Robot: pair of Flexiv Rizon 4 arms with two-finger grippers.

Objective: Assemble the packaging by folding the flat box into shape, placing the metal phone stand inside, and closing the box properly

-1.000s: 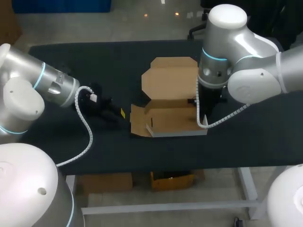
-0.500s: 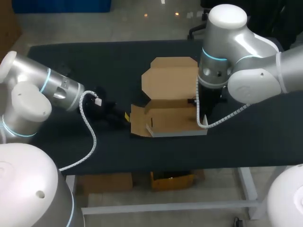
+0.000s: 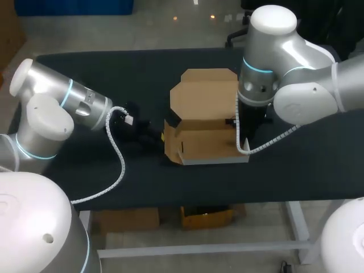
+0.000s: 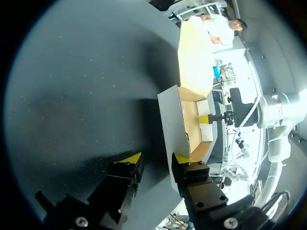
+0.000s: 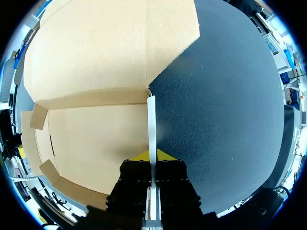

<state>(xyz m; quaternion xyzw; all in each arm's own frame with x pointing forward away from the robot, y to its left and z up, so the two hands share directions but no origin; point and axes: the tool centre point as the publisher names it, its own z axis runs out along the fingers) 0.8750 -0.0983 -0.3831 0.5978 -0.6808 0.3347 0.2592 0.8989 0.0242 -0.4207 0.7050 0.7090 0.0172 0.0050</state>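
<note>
A brown cardboard box [image 3: 207,145] lies mid-table with its lid [image 3: 205,96] folded flat toward the back. Its left side flap [image 3: 169,139] is partly raised, still leaning outward. My left gripper [image 3: 158,136] is open just outside that flap. In the left wrist view the flap's grey outer face [image 4: 172,120] rises ahead of the left gripper [image 4: 157,159], against one fingertip [image 4: 182,158]. My right gripper [image 3: 241,145] is shut on the box's right side wall. From the right wrist that wall [image 5: 151,120] shows as a thin pale edge running into the right gripper [image 5: 151,155]. No phone stand shows in any view.
The black table [image 3: 85,79] surrounds the box, and its front edge [image 3: 227,199] lies a short way in front of it. My left arm's coiled white cable [image 3: 116,153] hangs over the table to the box's left.
My left arm has moved right to the box. The left side flap, which lay flat on the table, has swung partway up. The right arm has not moved.
</note>
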